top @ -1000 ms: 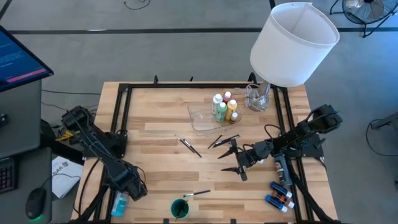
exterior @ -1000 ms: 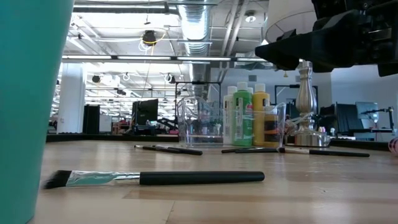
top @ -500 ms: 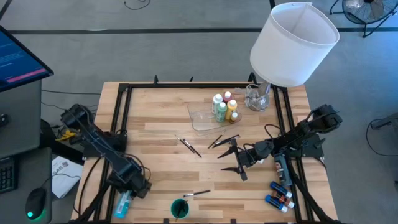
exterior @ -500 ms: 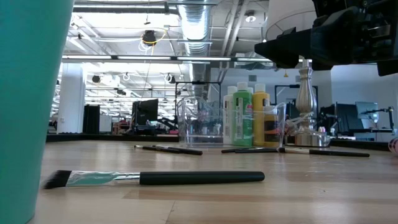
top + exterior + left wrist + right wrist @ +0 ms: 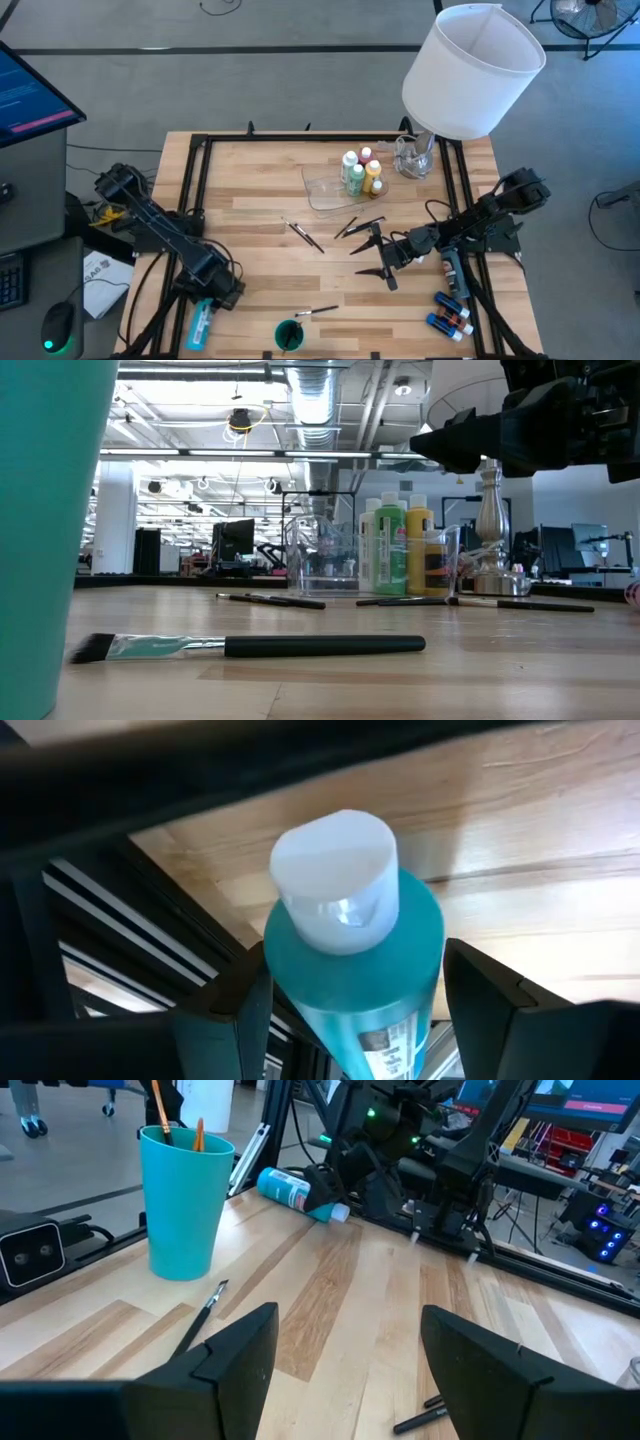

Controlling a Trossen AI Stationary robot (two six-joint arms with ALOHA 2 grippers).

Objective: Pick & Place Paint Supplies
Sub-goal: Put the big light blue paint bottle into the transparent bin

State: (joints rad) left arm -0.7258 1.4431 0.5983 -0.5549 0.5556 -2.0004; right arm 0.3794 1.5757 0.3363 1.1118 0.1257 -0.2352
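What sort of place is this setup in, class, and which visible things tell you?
Probably a robotics lab or open workshop: a wooden table in a black frame, exposed ceiling ducts overhead, and monitors with lit electronics in the room behind.

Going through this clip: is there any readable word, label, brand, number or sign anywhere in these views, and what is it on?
None can be read.
Teal bottle between the left gripper's fingers: a small label with print, too blurred to read.
Monitor left of the table: lines of screen text, too small to read.
Paint bottles in the clear tray: no legible label.
Blue bottles by the right arm: nothing legible.
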